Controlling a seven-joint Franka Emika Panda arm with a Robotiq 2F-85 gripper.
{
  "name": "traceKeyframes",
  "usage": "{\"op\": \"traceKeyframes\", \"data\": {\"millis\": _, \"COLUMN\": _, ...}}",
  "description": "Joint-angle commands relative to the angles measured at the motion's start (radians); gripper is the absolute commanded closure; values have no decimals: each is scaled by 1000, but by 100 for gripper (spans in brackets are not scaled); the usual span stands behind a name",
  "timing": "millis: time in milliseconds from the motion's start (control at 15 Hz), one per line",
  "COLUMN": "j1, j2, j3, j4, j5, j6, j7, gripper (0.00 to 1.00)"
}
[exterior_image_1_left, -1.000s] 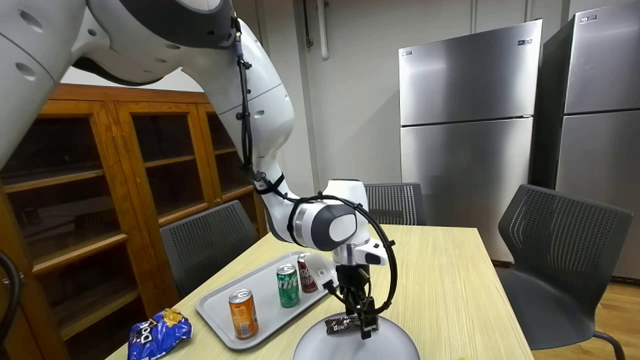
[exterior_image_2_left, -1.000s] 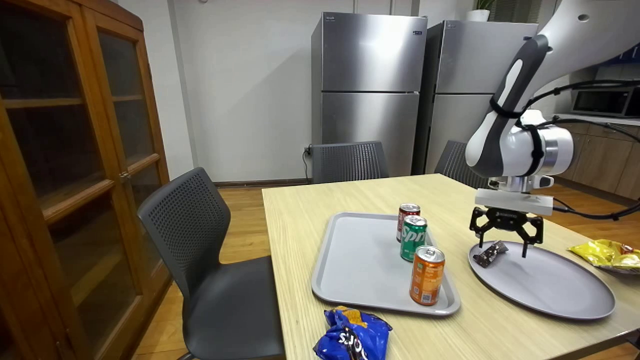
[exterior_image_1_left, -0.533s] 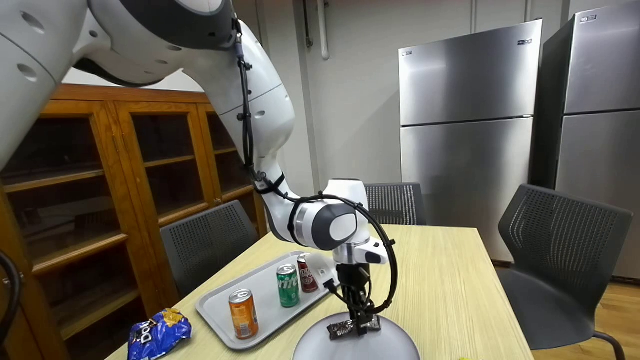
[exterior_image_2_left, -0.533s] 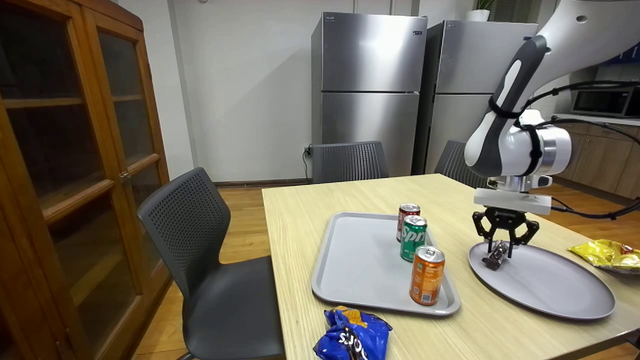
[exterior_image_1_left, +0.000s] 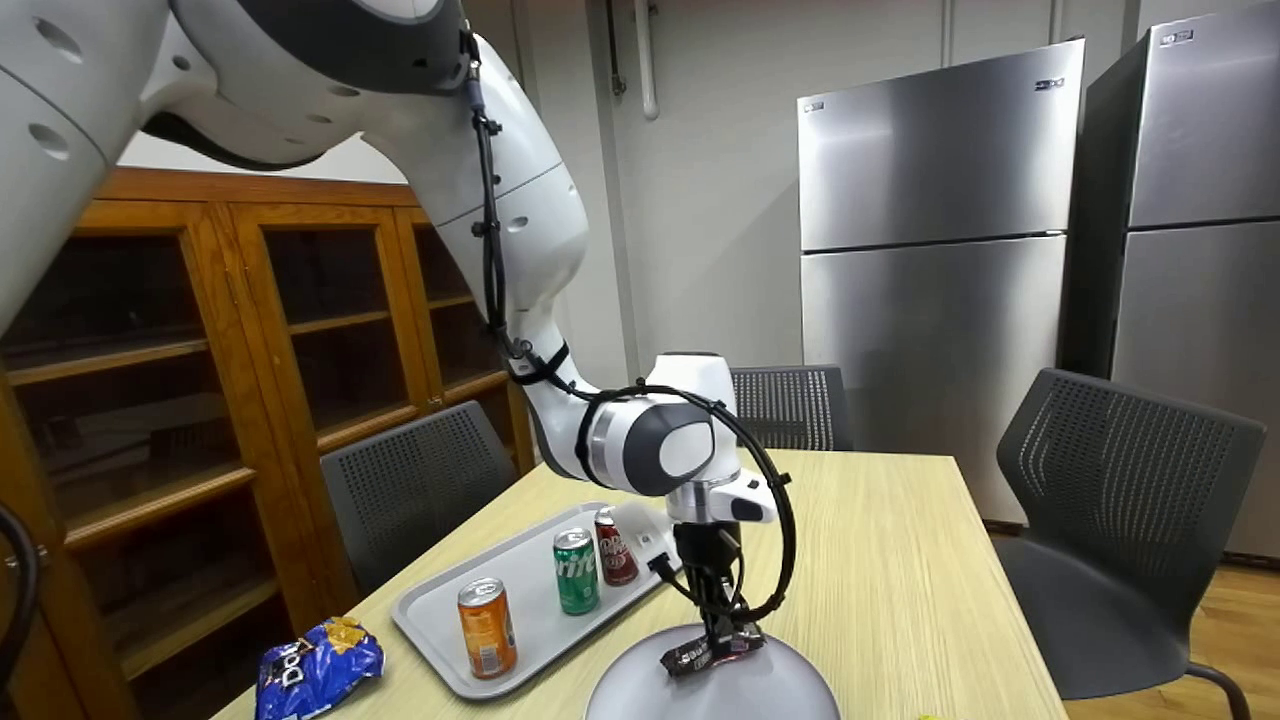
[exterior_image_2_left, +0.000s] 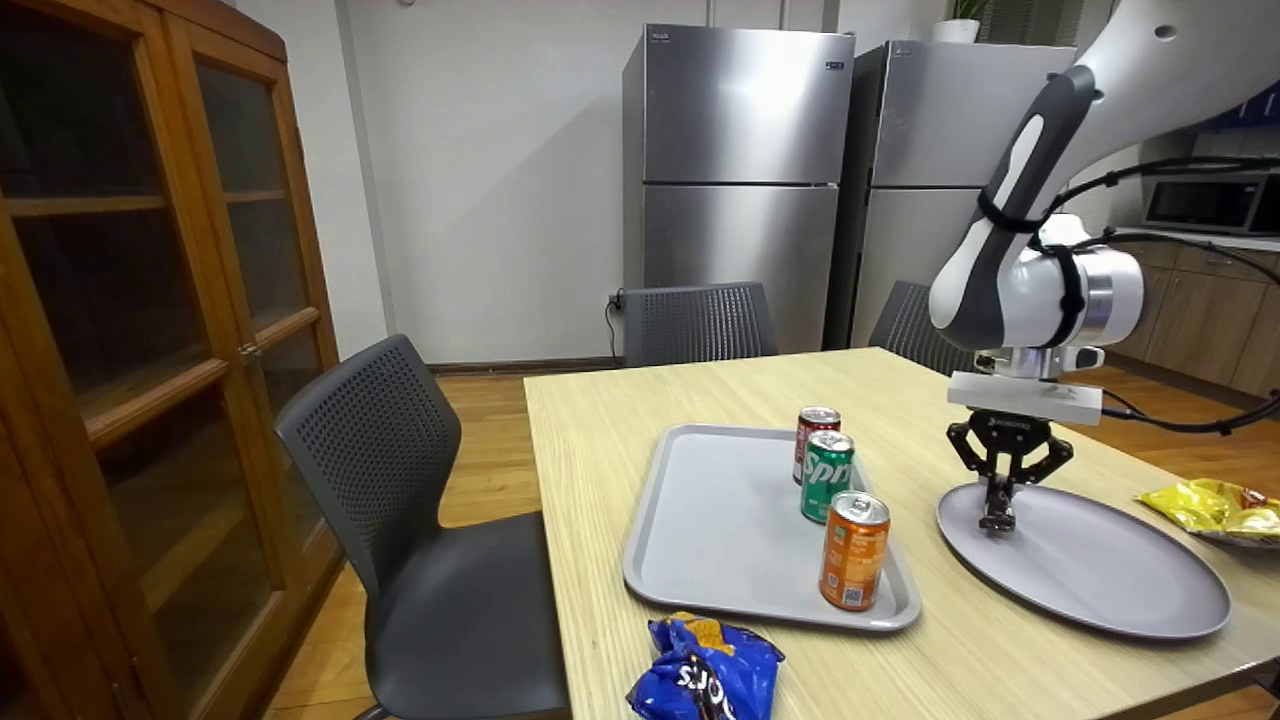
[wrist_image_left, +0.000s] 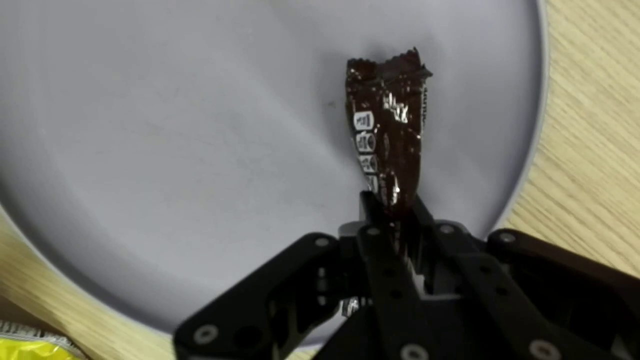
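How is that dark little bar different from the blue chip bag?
The dark bar is narrow and brown; the blue chip bag is wider and has an orange patch. The dark bar is pinched in the robot's gripper, while the blue chip bag lies on the table, away from it. Both are glossy packages with pale lettering.

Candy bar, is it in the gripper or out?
In: the wrist view shows the gripper shut on the candy bar, which narrows where it is pinched.

Three upright cans (exterior_image_2_left: 827, 478) stand between the claw (wrist_image_left: 396, 207) and the middle of the tray (exterior_image_2_left: 725, 510), with room overhead.
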Motion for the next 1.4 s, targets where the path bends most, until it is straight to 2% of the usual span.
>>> {"op": "traceKeyframes", "data": {"millis": 0, "j1": 3, "j2": -88, "j3": -11, "j4": -48, "j5": 3, "j6": -22, "j7": -27, "gripper": 96}}
{"op": "traceKeyframes", "data": {"millis": 267, "j1": -9, "j2": -112, "j3": -23, "j4": -16, "j5": 5, "j6": -55, "j7": -21, "gripper": 96}}
{"op": "traceKeyframes", "data": {"millis": 800, "j1": -57, "j2": -50, "j3": -21, "j4": 126, "j5": 89, "j6": -112, "j7": 46, "gripper": 96}}
{"op": "traceKeyframes", "data": {"millis": 1333, "j1": -81, "j2": 61, "j3": -37, "j4": 286, "j5": 190, "j6": -148, "j7": 208, "gripper": 96}}
